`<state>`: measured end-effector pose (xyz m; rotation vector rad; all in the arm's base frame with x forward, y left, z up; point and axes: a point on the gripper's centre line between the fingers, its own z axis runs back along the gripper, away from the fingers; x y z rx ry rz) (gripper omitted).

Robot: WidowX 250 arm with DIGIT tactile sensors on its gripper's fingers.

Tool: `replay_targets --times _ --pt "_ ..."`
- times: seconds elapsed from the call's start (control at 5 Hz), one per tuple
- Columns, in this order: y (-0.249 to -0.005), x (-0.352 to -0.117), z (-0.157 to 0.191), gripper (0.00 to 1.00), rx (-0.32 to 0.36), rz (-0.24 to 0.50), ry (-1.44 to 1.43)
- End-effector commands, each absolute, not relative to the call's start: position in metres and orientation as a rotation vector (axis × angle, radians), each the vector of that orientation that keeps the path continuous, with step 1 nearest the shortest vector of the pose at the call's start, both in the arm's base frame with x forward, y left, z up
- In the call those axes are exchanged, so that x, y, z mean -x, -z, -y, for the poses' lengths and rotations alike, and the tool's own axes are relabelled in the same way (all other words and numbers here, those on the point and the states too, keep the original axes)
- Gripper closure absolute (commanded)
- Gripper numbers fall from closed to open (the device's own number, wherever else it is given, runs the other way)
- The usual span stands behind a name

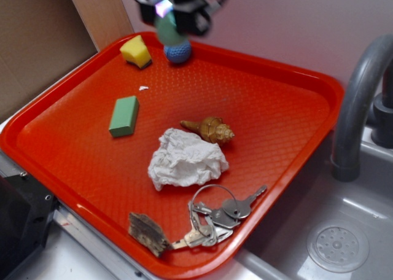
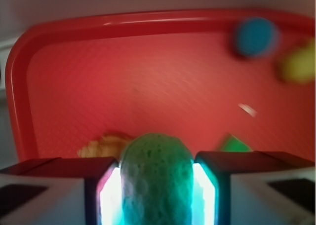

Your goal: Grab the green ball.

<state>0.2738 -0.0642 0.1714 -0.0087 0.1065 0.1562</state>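
Green ball [image 2: 157, 178], just one, clamped between closed gripper [image 2: 157, 185] fingers. Below gripper: one blue ball [image 1: 178, 52], one red tray [image 1: 295, 108].

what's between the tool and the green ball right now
Nothing visible: the green ball already sits clamped between the tool's fingers, lifted above the red tray, with the blue ball just below it.

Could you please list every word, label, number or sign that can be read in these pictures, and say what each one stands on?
No text can be read in either view.
Keys: any stamped marks are too small to make out.
Red tray, green block, yellow piece, blue ball: no print visible.
Green ball held in the tool: no label; the wrist view is blurred.
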Motion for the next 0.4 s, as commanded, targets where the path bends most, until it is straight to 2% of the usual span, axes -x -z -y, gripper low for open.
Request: replay_targets --times 0.0,0.2 --pt "-0.241 -0.242 0.036 1.00 0.036 0.164 -0.267" --pt "-0.225 -0.249 0.047 1.00 0.004 0.194 -0.254"
